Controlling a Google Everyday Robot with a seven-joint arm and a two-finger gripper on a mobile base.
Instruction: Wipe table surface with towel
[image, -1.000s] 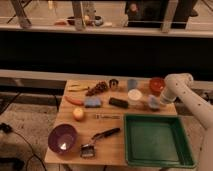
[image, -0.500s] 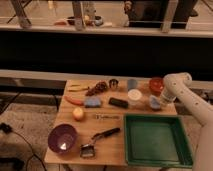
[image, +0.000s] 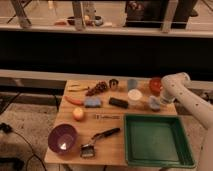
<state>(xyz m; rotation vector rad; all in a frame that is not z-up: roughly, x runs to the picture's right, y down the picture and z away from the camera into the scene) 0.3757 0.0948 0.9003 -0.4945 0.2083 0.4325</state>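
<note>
A wooden table (image: 112, 127) holds many small items. A crumpled pale blue-grey cloth (image: 154, 104), which looks like the towel, lies near the right rear of the table, next to a white cup (image: 134, 95). My white arm (image: 172, 86) reaches in from the right and bends down over it. The gripper (image: 159, 100) is at the arm's lower end, right at the cloth, and is mostly hidden by the arm.
A green tray (image: 131, 145) fills the front right. There is a purple bowl (image: 62, 138), a brush (image: 95, 145), an orange fruit (image: 78, 114), a blue sponge (image: 92, 102), a black block (image: 118, 102), grapes (image: 97, 88), a metal cup (image: 114, 84) and a red bowl (image: 155, 84).
</note>
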